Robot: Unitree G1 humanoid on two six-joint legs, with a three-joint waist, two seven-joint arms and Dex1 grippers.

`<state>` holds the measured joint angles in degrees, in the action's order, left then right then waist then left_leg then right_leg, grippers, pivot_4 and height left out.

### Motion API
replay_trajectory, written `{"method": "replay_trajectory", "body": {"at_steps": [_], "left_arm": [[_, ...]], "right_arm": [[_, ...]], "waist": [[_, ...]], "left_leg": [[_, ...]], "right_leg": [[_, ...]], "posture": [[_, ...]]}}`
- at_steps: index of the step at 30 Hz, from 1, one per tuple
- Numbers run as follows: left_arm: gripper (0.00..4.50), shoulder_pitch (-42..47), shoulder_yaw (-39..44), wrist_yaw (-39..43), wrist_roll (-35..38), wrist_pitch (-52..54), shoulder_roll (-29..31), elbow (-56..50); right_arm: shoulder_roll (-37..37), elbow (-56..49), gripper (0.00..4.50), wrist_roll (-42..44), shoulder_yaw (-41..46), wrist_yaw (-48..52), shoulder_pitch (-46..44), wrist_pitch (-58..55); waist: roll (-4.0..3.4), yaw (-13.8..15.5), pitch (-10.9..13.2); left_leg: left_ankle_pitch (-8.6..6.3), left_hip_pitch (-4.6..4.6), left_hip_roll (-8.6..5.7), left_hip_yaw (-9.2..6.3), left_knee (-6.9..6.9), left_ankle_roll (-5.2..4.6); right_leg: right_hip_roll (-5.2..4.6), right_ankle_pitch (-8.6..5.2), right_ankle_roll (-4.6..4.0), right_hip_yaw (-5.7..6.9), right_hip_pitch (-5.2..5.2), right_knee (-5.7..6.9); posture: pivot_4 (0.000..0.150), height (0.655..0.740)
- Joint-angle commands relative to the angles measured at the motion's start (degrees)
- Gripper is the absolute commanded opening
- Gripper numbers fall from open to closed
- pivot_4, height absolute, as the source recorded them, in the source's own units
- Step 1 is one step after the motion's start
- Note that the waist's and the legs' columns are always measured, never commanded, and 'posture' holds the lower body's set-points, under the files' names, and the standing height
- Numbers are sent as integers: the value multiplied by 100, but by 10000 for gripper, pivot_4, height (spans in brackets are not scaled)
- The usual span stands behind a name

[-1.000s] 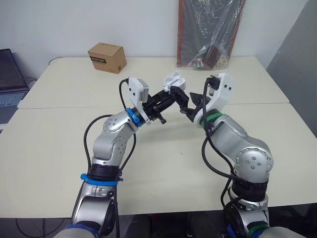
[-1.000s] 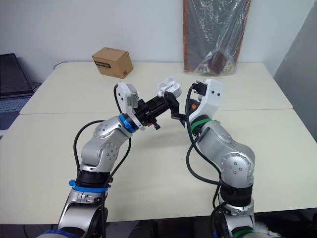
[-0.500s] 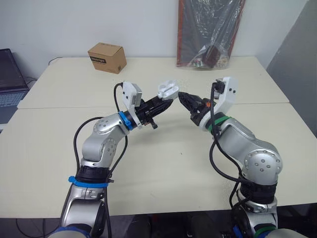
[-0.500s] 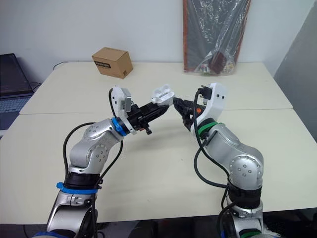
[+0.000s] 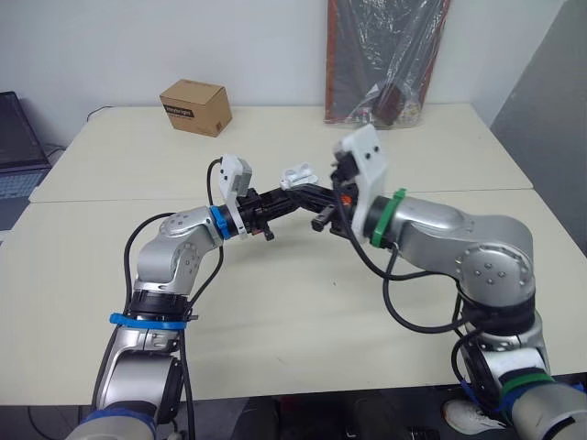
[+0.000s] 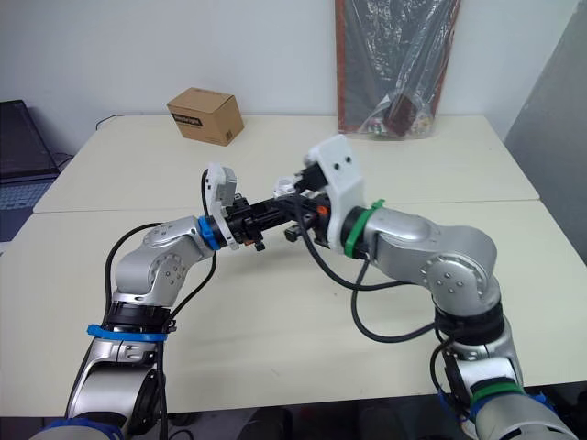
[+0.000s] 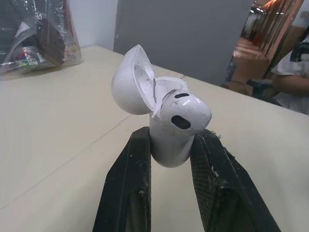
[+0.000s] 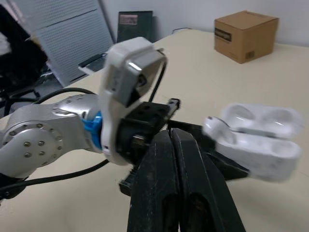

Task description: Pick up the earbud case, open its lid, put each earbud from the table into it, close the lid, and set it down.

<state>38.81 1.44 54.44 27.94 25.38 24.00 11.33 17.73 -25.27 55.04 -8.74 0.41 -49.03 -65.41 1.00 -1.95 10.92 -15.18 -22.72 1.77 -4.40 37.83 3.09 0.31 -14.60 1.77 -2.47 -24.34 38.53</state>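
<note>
Earbud case (image 7: 166, 123), white, lid hinged open, is pinched between the two fingers (image 7: 129, 186) of the left hand (image 7: 171, 142) and held above the table (image 5: 303, 302); the right hand (image 8: 174, 137), pressed together, is positioned just beside it.

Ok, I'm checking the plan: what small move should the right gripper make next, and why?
Probably move the shut right gripper to the tilted earbud and press it down into its slot: the left gripper clamps the case, and the earbud is only part way in.
</note>
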Motion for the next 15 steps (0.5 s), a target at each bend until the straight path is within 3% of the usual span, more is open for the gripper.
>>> {"method": "replay_trajectory", "body": {"at_steps": [1,15], "left_arm": [[7913,92,-88,-80,-131,-193,-125,-139],[7913,-8,-65,-105,-69,-66,-226,-423]], "right_arm": [[-206,174,334,-480,-255,92,-159,113],[-816,425,334,-1477,-206,52,-110,-61]], "waist": [[0,3,0],[0,2,0]], "left_leg": [[0,-1,0,0,0,0],[0,-8,0,0,2,0]], "right_leg": [[0,1,-1,-1,0,0],[-2,10,-17,1,-8,5]], "posture": [[1500,7400],[1500,7400]]}}
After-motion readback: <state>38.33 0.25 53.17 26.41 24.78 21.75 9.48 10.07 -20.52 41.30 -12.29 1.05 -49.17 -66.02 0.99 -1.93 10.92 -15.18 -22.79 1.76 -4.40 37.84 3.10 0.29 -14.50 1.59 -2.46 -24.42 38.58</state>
